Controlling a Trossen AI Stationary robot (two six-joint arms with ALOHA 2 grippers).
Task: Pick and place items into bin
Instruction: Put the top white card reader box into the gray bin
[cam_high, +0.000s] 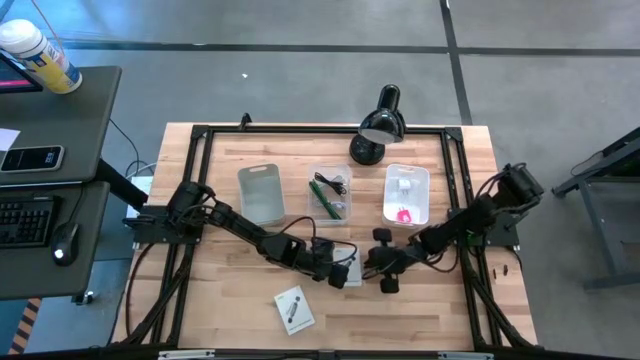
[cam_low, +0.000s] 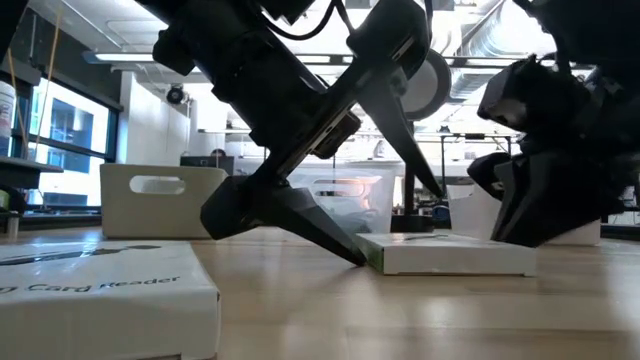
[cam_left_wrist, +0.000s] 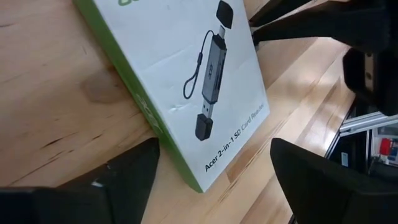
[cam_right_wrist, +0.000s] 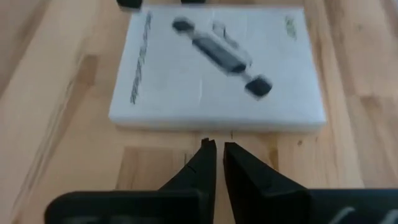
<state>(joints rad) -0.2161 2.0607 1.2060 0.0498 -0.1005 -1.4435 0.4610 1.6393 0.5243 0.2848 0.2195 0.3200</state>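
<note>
Smooth, pale varnished wood surface (cam_left_wrist: 56, 93); matt white cardboard box (cam_left_wrist: 180, 74) with green edge; translucent plastic bins (cam_high: 329, 193); matt black tool fingers (cam_right_wrist: 205, 168).

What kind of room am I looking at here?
Probably a robotics lab or workshop: a wooden table in a black metal frame on bare concrete, exposed ceiling ducts, and a side desk with keyboard and mouse.

We see a white card reader box (cam_right_wrist: 217, 68) lying flat on the wooden table (cam_right_wrist: 56, 93), printed w/ a dark stick-shaped device pic and some text too blurred to read. Our right gripper (cam_right_wrist: 216, 149) sits low just short of the box's near edge, fingers nearly together, tips not touching it.
</note>
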